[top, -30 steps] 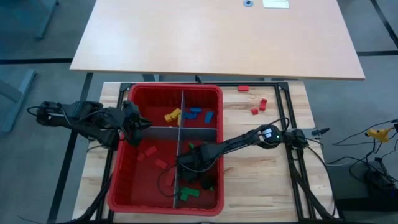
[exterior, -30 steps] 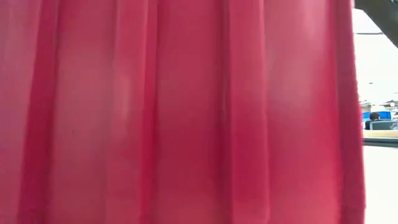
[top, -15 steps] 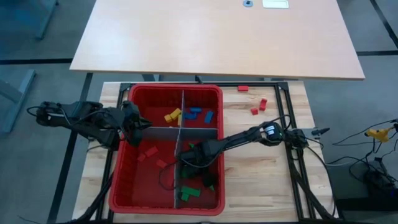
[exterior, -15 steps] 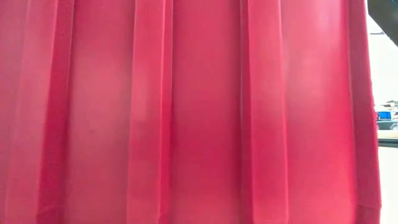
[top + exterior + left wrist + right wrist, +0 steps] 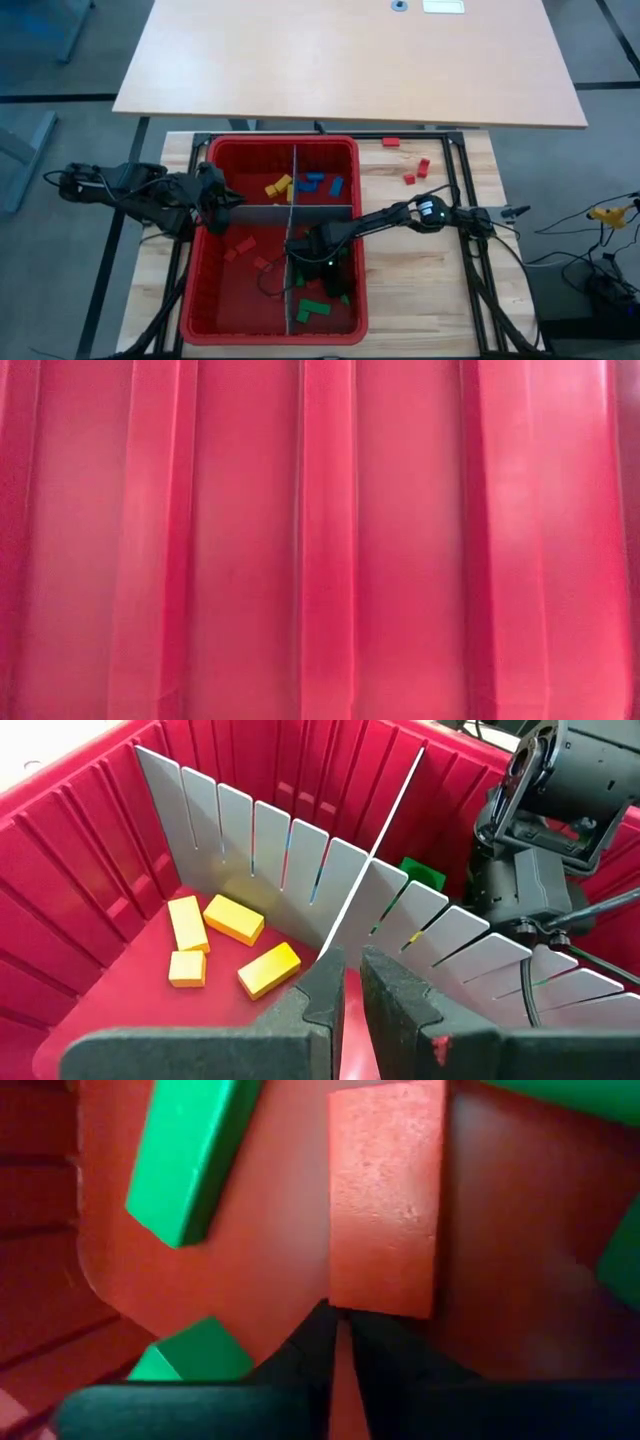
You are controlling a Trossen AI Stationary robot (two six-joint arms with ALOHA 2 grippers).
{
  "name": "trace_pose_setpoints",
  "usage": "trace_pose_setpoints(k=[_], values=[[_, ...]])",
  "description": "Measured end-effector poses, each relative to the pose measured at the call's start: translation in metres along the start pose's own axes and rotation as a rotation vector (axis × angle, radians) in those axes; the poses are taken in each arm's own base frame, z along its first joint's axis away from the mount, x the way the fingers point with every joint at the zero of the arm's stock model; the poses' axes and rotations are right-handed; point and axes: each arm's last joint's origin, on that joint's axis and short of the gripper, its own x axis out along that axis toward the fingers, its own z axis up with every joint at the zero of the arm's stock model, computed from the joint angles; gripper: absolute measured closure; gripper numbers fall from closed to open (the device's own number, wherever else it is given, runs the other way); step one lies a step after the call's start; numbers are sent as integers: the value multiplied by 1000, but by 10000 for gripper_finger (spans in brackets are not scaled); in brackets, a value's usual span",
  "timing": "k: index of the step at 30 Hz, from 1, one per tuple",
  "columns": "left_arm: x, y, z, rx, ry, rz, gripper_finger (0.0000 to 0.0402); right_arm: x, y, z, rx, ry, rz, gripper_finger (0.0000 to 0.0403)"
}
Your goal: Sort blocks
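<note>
The red bin stands on the wooden table, split by grey dividers. Yellow blocks and blue blocks lie in its far compartments. Red blocks lie near left and green blocks near right. My left gripper is shut above the bin's left side. My right gripper reaches down into the near right compartment, shut. Its tips stand at the short end of a red block lying among green blocks. My left gripper holds nothing, both fingertips reaching over the bin's inside past the left wall, coming from the table's left. The bin rests on the table. My right gripper's shut fingertips stand at the red block's near short end, pointing down; whether they touch it I cannot tell.
Three red blocks lie loose on the table right of the bin's far end. A black frame borders the table. The bin's wall fills the low view. A large tabletop lies beyond.
My right gripper has gone toward the table's right edge inside the near right compartment. The bin's near end has slid to the right with it, while the far left part has stayed in place.
</note>
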Motion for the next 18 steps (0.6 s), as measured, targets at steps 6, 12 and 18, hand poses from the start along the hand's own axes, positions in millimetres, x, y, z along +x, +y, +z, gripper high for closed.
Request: trace_pose_setpoints(k=[6, 12, 18], values=[[0, 0, 0, 1, 5, -6, 377, -4, 0, 0, 34, -2, -2, 296], [0, 0, -1, 3, 15, -13, 377, -15, 1, -7, 99, 40, -16, 206], [0, 0, -1, 3, 15, -13, 377, -28, 5, -1, 73, -39, -37, 165]])
